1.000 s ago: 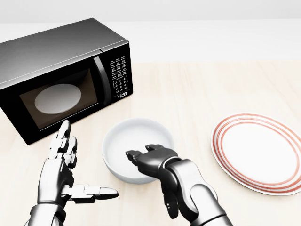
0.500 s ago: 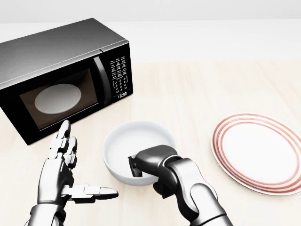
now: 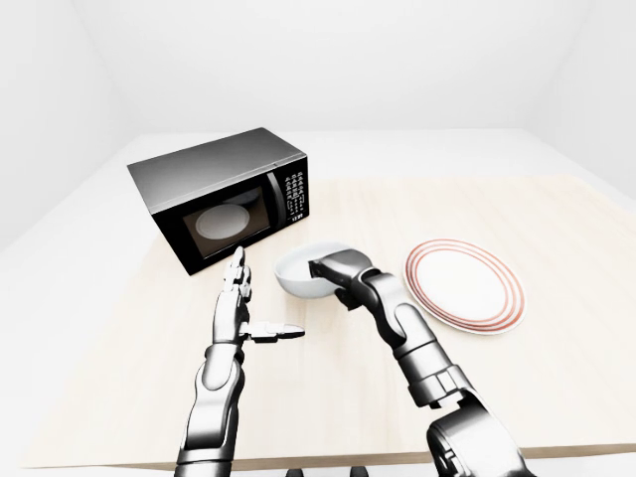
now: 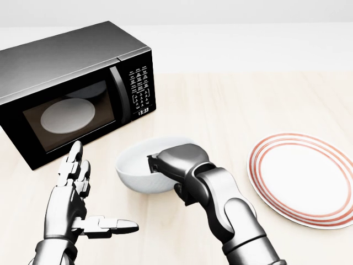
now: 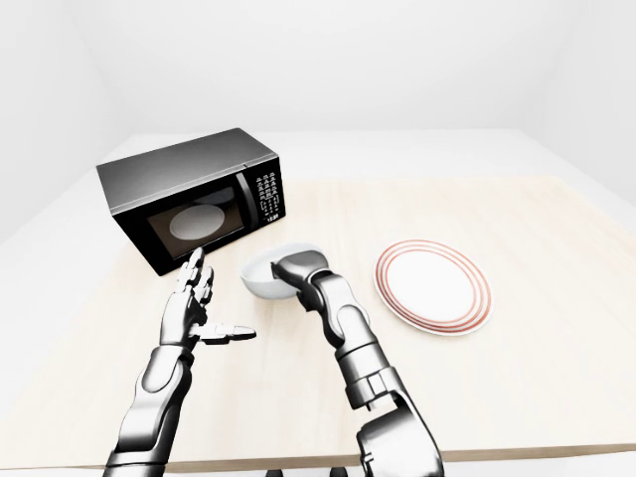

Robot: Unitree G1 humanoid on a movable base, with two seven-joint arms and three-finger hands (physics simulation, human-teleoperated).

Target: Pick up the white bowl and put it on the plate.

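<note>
The white bowl [image 4: 135, 168] is held tilted a little above the wooden table, at the middle of the head view. My right hand [image 4: 171, 161] is shut on its right rim. The white plate with red rings [image 4: 300, 176] lies flat at the right of the head view, apart from the bowl. My left hand [image 4: 77, 193] is open and empty at the lower left, fingers up and thumb pointing right, to the left of the bowl.
A black microwave [image 4: 71, 88] with its door shut stands at the upper left on the table [image 4: 220, 105]; a white dish shows through its window. The table's far edge runs along the top of the head view.
My right hand closed on the bowl's rim, then lifted it off the table and tilted it. The left hand has not moved.
</note>
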